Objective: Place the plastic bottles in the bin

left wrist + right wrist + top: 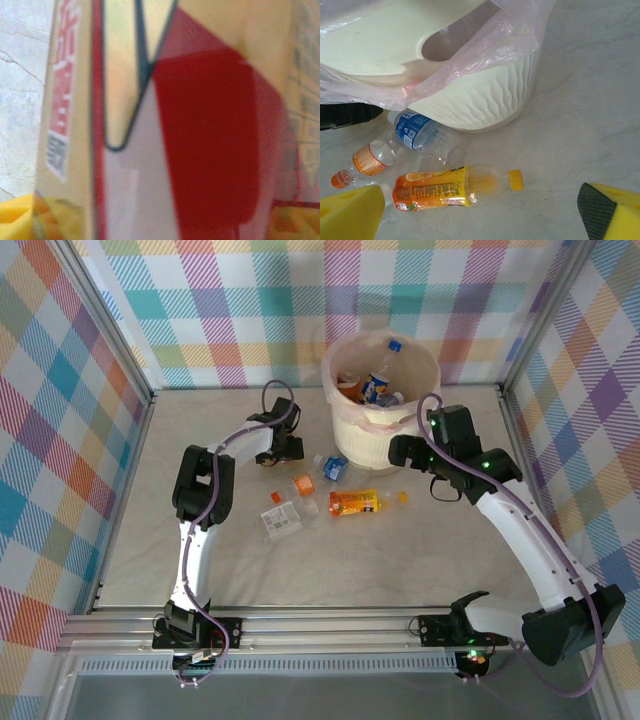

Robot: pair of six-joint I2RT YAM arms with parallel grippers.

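Right gripper [400, 451]: jaws spread wide, nothing between them. Just ahead of them an orange-labelled bottle [432, 189] lies on its side. Beyond it, a blue-labelled bottle [415, 131] touches the foot of the bin [485, 95]. Left gripper [282, 450]: a red-labelled bottle [200, 140] sits blurred, close against the jaws. Whether they pinch it cannot be told.

Top overhead, wide; right wrist low, shares bin [372, 443] [485, 95]; left wrist extreme close-up.
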